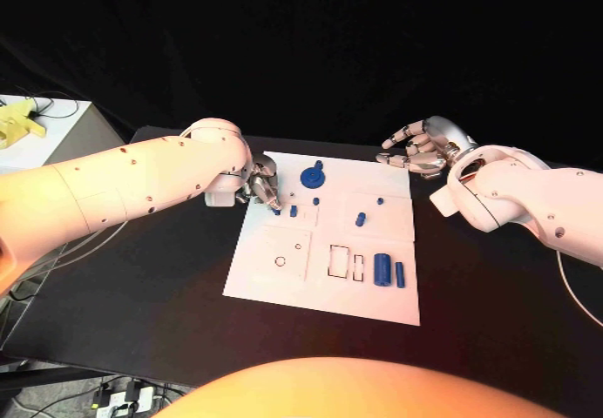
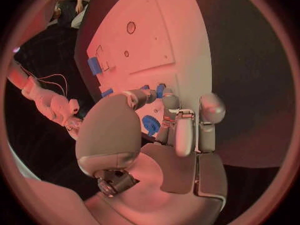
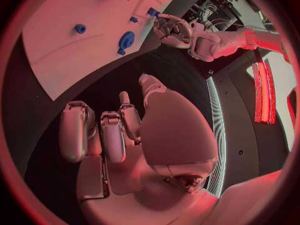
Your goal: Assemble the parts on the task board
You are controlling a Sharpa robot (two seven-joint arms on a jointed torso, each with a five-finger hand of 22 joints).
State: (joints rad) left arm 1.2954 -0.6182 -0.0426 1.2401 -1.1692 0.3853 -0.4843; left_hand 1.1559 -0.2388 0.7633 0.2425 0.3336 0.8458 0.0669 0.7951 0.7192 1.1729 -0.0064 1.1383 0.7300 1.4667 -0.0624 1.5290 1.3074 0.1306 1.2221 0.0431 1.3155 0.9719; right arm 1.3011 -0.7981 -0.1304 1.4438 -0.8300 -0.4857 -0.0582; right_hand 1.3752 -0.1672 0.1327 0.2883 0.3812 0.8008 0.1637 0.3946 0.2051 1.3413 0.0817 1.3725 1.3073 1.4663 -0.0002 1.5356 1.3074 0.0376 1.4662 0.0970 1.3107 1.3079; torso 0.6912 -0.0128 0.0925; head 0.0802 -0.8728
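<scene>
The robot's left hand sits low over the far left part of the white task board, its fingers drawn together around a small blue peg; the left wrist view shows the fingertips touching a blue piece, though whether it is fully pinched cannot be told for certain. The placement suggests the hand is seating or picking that part at the board's left edge. Just right of it stands a second short blue peg, and farther back a round blue disc with a stem rests on the board. Toward the middle, another blue peg and a smaller one stand near each other, while two longer blue blocks lie side by side on the near right of the board, beside outlined rectangular slots, apparently waiting to be fitted. The right hand hovers off the board's far right corner above the black table, fingers loosely curled and spread, holding nothing, likely kept clear of the work.
</scene>
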